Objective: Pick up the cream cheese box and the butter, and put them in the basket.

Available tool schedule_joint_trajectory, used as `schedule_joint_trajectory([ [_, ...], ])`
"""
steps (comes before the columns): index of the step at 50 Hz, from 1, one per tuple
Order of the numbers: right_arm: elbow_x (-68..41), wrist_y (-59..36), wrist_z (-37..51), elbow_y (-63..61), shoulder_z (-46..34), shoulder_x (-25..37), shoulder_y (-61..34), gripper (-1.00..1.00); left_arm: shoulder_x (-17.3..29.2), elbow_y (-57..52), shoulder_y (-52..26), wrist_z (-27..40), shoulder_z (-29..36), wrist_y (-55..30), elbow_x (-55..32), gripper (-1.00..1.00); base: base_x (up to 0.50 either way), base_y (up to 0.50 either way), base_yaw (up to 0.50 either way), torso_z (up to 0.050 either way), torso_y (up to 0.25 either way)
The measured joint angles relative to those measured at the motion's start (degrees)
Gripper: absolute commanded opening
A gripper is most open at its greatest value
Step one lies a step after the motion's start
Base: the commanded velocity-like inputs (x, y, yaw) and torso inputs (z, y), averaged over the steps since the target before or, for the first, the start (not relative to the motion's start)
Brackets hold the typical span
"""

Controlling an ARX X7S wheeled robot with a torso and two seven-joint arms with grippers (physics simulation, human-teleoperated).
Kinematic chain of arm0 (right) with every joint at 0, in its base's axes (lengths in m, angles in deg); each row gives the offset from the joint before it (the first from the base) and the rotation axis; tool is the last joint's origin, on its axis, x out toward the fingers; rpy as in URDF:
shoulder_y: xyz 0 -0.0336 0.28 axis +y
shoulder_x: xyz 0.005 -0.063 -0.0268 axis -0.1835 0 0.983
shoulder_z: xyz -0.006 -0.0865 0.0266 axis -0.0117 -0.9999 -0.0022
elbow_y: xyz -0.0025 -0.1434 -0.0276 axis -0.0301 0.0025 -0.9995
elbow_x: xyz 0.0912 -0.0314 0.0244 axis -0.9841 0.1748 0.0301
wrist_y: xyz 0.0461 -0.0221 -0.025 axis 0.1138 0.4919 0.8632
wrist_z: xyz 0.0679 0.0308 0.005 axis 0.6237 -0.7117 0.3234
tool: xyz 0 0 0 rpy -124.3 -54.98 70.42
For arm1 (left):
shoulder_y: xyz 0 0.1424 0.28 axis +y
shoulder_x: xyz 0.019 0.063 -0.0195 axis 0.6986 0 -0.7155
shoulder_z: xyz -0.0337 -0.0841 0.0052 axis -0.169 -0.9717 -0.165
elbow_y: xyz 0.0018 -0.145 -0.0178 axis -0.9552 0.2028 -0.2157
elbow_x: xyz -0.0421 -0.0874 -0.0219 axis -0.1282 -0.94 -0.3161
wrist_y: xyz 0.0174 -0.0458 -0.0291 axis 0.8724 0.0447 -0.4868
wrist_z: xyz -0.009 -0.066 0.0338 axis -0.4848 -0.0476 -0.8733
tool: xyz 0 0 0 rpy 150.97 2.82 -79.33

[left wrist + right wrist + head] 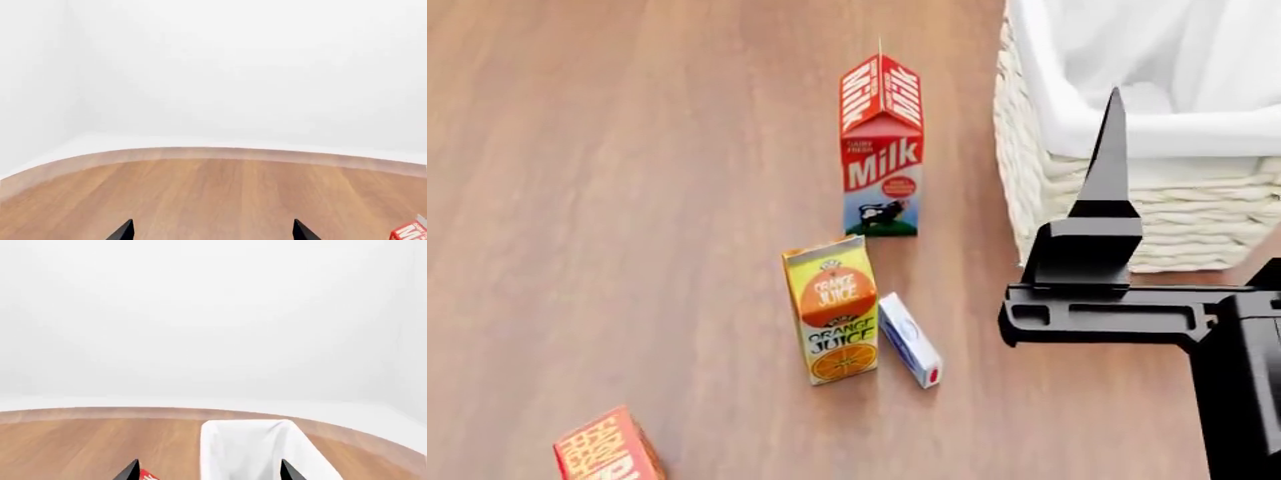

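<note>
The cream cheese box (909, 340) lies flat on the wooden surface (627, 200) just below the middle of the head view, its blue side up and its red-dotted end toward the lower edge. It sits just beside the right face of the upright orange juice carton (831, 309); whether the two touch cannot be told. The right gripper (1108, 150) stands to the right of the box and apart from it, one black finger pointing up in front of the basket (1028, 150), which fills the upper right corner. In the right wrist view the right gripper (208, 471) shows two tips spread wide with nothing between them, the basket's white lining (253, 450) ahead. The butter (607, 447) is at the lower left edge, well apart from both. The milk carton (882, 150) stands upright at upper centre. The left gripper (212, 231) is likewise spread wide and empty above bare wood.
</note>
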Motion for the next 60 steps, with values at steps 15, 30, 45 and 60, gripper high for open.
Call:
schedule_joint_trajectory([
  [15, -1.2, 1.9, 1.0, -0.1, -1.8, 1.4, 0.3, 1.0, 0.8, 0.3, 0.5, 0.9, 0.4, 1.0, -1.0, 1.0, 0.0, 0.0, 0.0, -0.004, -0.25],
  [30, -0.9, 3.6, 0.8, -0.5, -3.8, 2.2, 1.1, 1.0, 1.2, 0.9, 0.9, 2.0, 0.6, 2.1, -2.1, 1.0, 0.0, 0.0, 0.0, -0.003, -0.217],
  [45, -3.3, 17.5, 7.7, -3.5, -21.1, 7.9, -2.2, 1.0, 1.3, 2.3, 0.4, 5.3, -1.8, 1.7, -6.4, 1.0, 0.0, 0.0, 0.0, 0.0, 0.0],
  [60, -1.9, 23.3, 15.6, 1.1, -50.3, -3.4, -16.9, 1.0, 2.4, 2.9, 0.5, 7.3, -4.4, 2.0, -10.4, 1.0, 0.0, 0.0, 0.0, 0.0, 0.0],
])
